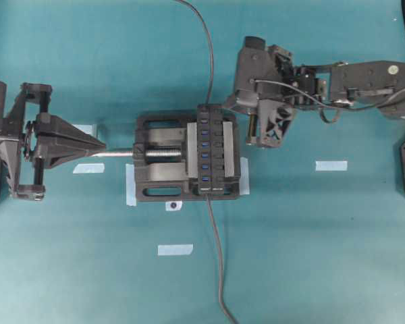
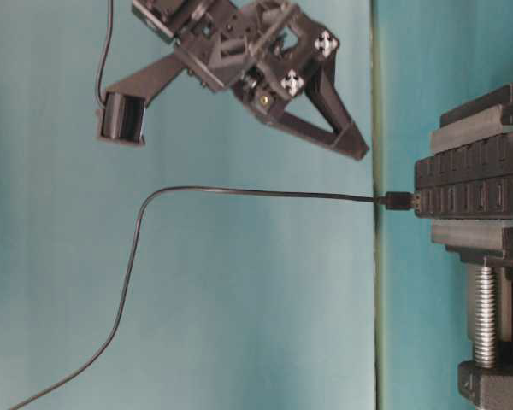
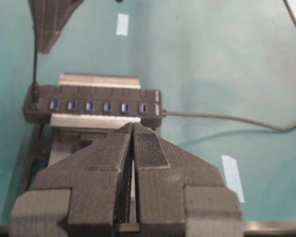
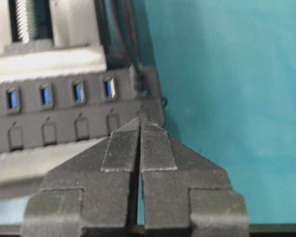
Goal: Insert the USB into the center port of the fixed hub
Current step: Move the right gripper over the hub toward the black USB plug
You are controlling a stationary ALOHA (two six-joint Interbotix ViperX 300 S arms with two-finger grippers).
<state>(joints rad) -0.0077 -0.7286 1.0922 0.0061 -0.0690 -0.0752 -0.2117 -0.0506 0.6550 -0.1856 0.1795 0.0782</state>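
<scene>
My right hand [image 4: 140, 129] is shut tight (holding nothing), low in the frame; the hub [image 4: 64, 118] sits just above it.

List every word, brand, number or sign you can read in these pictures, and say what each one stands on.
"VEMONT": white lettering on the end face of the fixed hub, in the table-level view, turned sideways.
A smaller white line beside it on the same face: too small to read.
Small pale marks at the hub's lower end in the overhead view: too blurred to read.
No other readable text.
</scene>
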